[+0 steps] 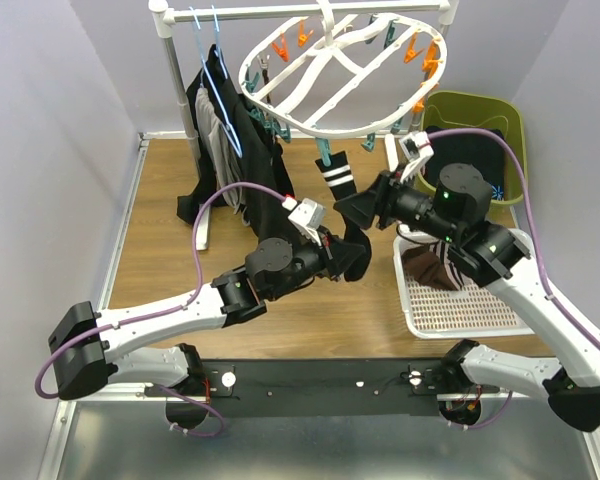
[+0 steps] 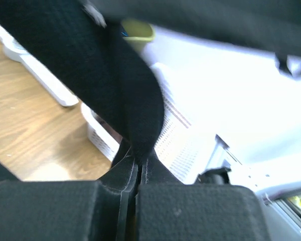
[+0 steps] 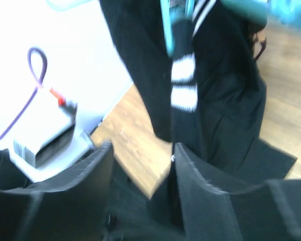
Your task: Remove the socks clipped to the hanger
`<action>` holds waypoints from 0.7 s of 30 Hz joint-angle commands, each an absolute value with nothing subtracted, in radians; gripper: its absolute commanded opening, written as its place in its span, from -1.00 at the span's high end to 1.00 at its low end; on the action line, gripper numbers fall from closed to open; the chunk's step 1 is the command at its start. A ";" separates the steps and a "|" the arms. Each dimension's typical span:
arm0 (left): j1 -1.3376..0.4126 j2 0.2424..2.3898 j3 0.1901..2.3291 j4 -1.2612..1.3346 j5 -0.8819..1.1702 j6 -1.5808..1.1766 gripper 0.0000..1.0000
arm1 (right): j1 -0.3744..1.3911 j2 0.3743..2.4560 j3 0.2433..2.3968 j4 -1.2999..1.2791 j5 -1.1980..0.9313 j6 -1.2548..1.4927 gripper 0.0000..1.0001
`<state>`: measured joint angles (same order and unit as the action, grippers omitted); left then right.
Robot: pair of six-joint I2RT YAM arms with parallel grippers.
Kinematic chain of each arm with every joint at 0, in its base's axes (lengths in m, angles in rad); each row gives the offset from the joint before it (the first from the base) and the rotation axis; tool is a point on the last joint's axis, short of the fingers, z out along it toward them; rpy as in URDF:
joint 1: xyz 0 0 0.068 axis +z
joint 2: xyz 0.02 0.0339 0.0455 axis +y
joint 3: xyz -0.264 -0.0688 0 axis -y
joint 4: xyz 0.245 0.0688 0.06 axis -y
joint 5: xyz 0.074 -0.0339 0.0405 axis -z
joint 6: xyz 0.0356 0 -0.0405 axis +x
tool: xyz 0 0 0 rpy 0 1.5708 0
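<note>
Our left gripper pinches the sock hanging from the hanger; our right gripper is spread beside it. Next we likely tug it off its clip.

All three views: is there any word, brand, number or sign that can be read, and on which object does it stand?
No text can be read in any view.
Label on the white box, right wrist view: small and striped, too blurred to read.
</note>
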<state>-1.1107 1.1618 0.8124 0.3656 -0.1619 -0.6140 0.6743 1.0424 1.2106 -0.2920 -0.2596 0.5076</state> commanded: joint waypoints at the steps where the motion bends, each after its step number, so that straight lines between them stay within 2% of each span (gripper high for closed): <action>1: -1.141 1.167 0.827 0.402 -0.072 -0.640 1.00 | 0.675 1.127 1.333 -0.371 -0.180 0.411 -0.32; 2: -1.144 1.169 0.827 0.403 -0.068 -0.640 1.00 | 0.675 1.138 1.369 -0.382 -0.169 0.399 -0.49; 4: -1.152 1.170 0.825 0.405 -0.063 -0.643 1.00 | 0.675 1.161 1.393 -0.377 -0.144 0.385 -0.53; 16: -1.184 1.213 0.834 0.426 -0.038 -0.666 1.00 | 0.675 1.262 1.520 -0.376 -0.069 0.325 -0.54; 21: -1.186 1.218 0.838 0.430 -0.038 -0.667 1.00 | 0.675 1.290 1.517 -0.330 -0.064 0.311 -0.48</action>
